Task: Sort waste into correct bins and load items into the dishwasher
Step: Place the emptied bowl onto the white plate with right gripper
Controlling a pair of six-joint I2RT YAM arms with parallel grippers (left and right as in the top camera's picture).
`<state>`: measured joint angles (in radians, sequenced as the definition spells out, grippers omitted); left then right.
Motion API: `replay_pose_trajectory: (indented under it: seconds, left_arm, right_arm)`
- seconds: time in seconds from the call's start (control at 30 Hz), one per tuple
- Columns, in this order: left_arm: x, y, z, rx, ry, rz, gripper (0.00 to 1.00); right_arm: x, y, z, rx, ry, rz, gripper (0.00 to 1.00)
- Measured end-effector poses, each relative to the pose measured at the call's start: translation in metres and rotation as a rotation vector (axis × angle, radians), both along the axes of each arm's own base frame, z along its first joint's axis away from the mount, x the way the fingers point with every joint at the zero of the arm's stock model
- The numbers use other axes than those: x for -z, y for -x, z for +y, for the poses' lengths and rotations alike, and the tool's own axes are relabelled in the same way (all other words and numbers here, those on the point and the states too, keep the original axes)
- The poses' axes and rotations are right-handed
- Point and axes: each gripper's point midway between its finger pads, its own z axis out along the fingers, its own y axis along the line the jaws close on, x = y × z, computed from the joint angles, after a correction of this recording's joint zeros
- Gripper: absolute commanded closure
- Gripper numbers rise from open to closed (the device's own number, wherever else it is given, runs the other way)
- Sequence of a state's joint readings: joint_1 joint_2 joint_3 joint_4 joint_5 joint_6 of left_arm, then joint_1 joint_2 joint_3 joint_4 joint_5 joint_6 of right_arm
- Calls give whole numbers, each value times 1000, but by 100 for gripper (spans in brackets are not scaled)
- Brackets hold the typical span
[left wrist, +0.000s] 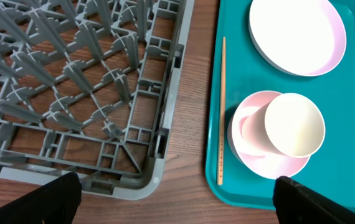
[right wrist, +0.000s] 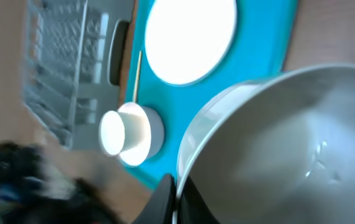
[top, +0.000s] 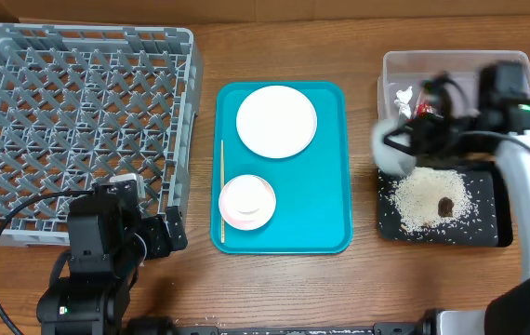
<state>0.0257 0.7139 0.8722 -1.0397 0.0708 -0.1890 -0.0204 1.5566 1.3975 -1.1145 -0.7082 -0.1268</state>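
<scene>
**One grey bowl aloft on the right, rack far to its left**

Overhead: the right end effector (top: 423, 126) holds the grey bowl (top: 388, 154) tilted over the left edge of the black tray (top: 488, 233), near the tub (top: 456, 61). The rack (top: 88, 33) lies well apart to the bowl's left, beyond the teal tray (top: 330, 186). The left end effector (top: 152, 212) is nearer the rack, at its near corner. The tub holds a wrapper (top: 423, 109) and tissue (top: 403, 96). The black tray holds rice (top: 418, 197) and a lump (top: 445, 207). The teal tray carries the plate (top: 276, 121), pink bowl (top: 246, 212) and a stick (top: 222, 191). The rack holds no dishes.

Left wrist: the fingers stand spread, gripping nothing. The cup (left wrist: 294, 124) stands upright inside the pink bowl, ahead and right. The stick runs along the teal tray's left edge.

Right wrist: the fingers are pressed together on the grey bowl's rim. Racking it would likely need a long reach leftward.
</scene>
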Motion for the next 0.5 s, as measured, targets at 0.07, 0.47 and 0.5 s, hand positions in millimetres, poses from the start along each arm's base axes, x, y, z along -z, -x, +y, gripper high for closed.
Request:
replay_pose_trajectory:
  seconds: [0.07,0.47,0.5]
  left_arm:
    - [0,0,0,0,0,0,0]
    - [0,0,0,0,0,0,0]
    - [0,0,0,0,0,0,0]
  right_arm:
    - [0,-6,23,-59,52,-68,96]
    - [36,-25,163,-322,244,-353,96]
    - [44,-28,171,-331,249,-360,96]
